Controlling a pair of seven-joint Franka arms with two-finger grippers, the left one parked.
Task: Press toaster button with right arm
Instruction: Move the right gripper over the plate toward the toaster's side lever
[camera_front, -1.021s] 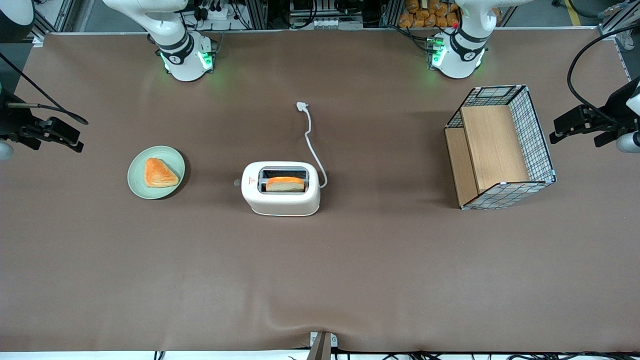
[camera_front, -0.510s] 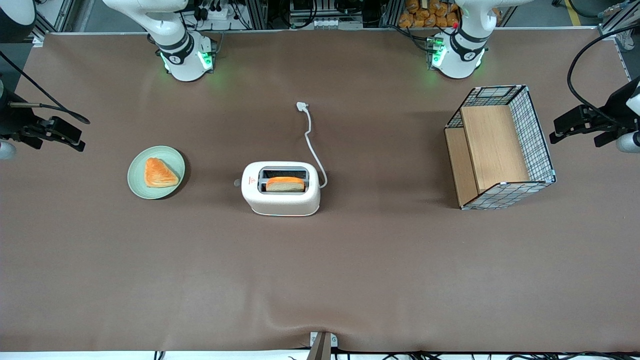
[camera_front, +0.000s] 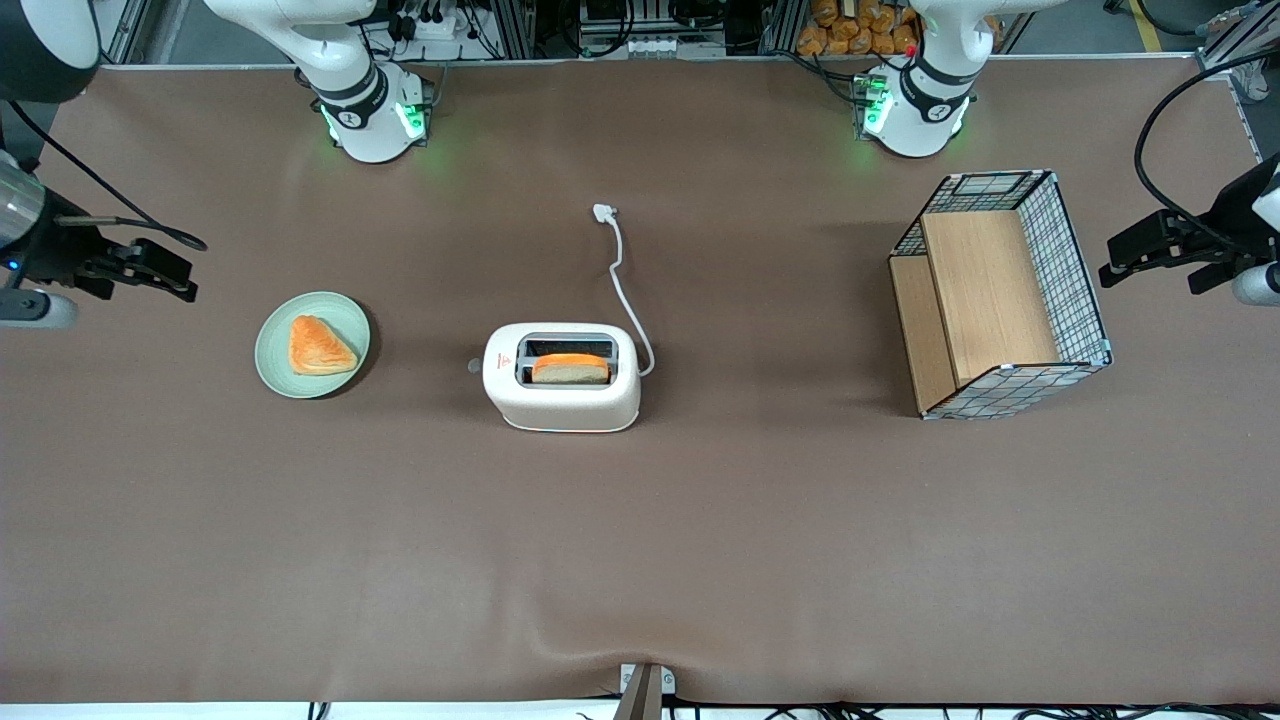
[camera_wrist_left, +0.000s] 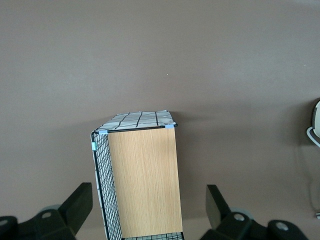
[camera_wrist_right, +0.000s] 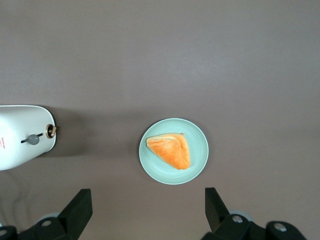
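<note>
1. My gripper hangs in the air at my own end of the table, well apart from the toaster and holding nothing.
2. My fingers stand wide apart, with bare brown table showing between them.
3. The toaster stands upright near the middle of the table, its two slots facing up.
4. A slice of bread sits in the slot nearer the front camera.
5. The toaster button is a small grey tab sticking out of the narrow end that faces my end of the table; nothing touches it.
6. From my wrist I see that same end of the toaster, with the grey tab in a slot and a small round knob just beside it.
7. A pale green plate lies between my gripper and the toaster, with a triangular pastry on it.
8. The white cord runs from the toaster toward the arm bases and ends in a plug lying on the table.
</note>
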